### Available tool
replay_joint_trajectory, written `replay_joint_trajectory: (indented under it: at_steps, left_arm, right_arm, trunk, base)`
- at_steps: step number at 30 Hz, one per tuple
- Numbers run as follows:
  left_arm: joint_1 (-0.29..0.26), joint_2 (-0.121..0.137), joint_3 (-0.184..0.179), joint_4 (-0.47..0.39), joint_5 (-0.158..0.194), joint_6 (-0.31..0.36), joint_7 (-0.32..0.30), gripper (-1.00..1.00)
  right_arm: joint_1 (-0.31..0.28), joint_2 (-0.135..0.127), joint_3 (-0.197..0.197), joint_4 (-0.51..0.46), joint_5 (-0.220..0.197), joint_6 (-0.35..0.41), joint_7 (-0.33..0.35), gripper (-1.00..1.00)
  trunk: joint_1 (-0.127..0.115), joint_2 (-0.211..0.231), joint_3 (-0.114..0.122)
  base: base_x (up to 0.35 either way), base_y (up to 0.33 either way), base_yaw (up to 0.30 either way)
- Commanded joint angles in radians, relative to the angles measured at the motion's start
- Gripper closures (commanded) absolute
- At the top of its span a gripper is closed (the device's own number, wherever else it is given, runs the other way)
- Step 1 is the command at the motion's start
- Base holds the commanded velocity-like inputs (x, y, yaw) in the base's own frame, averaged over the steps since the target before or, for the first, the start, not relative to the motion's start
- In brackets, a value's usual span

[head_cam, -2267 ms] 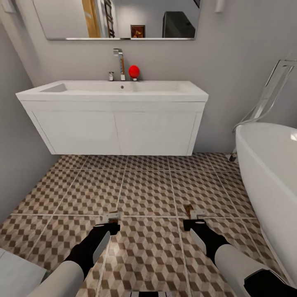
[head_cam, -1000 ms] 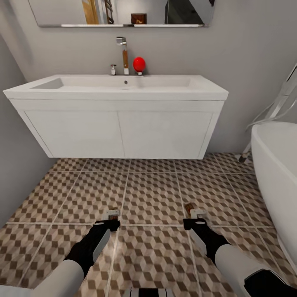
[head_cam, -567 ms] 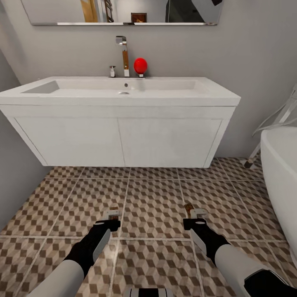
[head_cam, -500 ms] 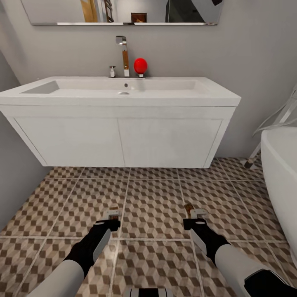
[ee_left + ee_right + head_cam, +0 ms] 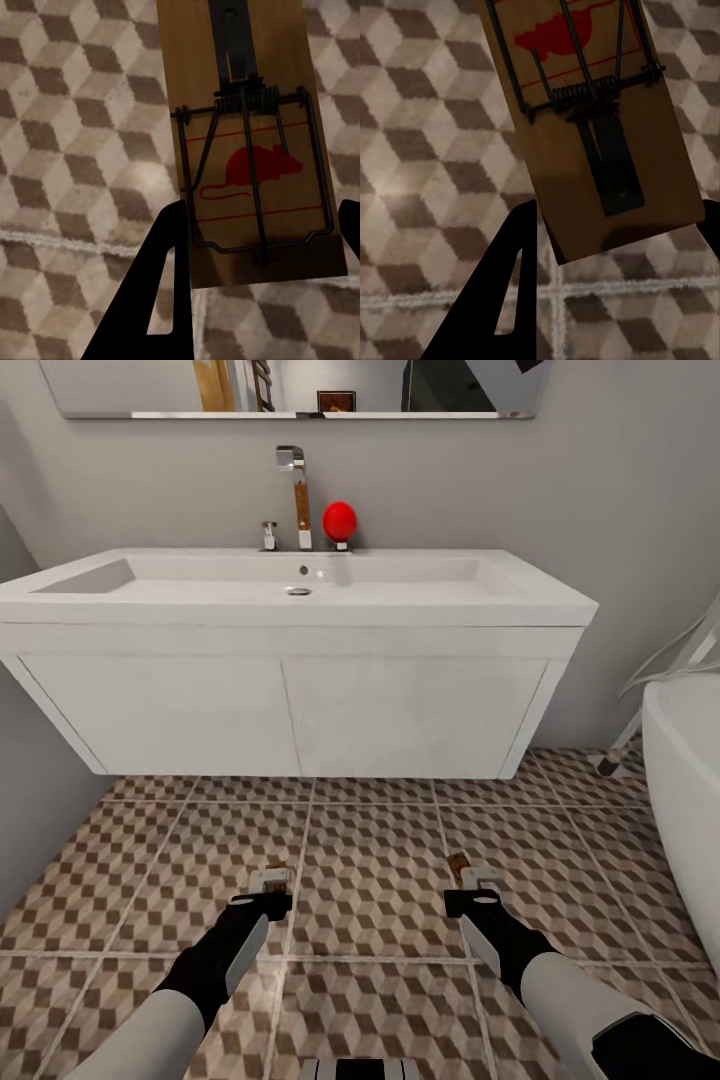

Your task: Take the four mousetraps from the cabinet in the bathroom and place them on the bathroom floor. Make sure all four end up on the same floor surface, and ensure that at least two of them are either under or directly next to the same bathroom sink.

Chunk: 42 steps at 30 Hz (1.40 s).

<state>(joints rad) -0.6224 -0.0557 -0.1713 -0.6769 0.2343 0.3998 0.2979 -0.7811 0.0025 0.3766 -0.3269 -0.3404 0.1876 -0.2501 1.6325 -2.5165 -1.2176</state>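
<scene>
Two mousetraps are carried, none yet laid on the bathroom floor (image 5: 370,850). The left pincer (image 5: 270,882) is clamped on one mousetrap (image 5: 251,150), the right pincer (image 5: 468,875) on another (image 5: 592,127), both held low in the frame before the sink (image 5: 300,585). Trap detail is given by the wrist views; the sink's position by the head view.

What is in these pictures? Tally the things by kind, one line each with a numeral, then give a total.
Wooden mousetraps with a red mouse print, one in each pincer: 2
White rectangular sink basins: 1
Chrome taps: 1
Round red objects by the tap: 1
White bathtubs: 1
Total: 6
</scene>
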Motion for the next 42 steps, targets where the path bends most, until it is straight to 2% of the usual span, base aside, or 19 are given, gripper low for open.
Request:
replay_joint_trajectory:
  at_steps: [1, 8, 30, 42]
  left_arm:
    - [0.000, 0.001, -0.004, -0.002, 0.010, 0.004, 0.010, 1.00]
    - [0.000, 0.000, -0.005, 0.008, 0.008, 0.004, 0.010, 1.00]
    - [0.000, 0.001, -0.004, 0.010, 0.014, 0.002, 0.005, 1.00]
    - [0.000, 0.000, -0.004, 0.006, 0.017, 0.004, 0.002, 1.00]
  right_arm:
    - [0.000, -0.001, 0.008, -0.002, -0.008, 0.006, -0.008, 1.00]
    - [0.000, 0.001, 0.008, -0.003, -0.008, 0.006, -0.008, 1.00]
    - [0.000, -0.007, 0.007, -0.001, -0.009, 0.023, -0.018, 1.00]
    - [-0.001, -0.009, 0.002, 0.070, -0.010, 0.072, -0.020, 1.00]
  trunk:
    - [0.000, 0.000, -0.001]
    - [0.000, 0.000, -0.001]
    - [0.000, 0.000, -0.001]
    - [0.000, 0.000, -0.001]
  base:
    - [0.021, 0.000, 0.000]
    - [0.157, 0.000, 0.000]
    - [0.311, 0.000, 0.000]
    - [0.031, 0.000, 0.000]
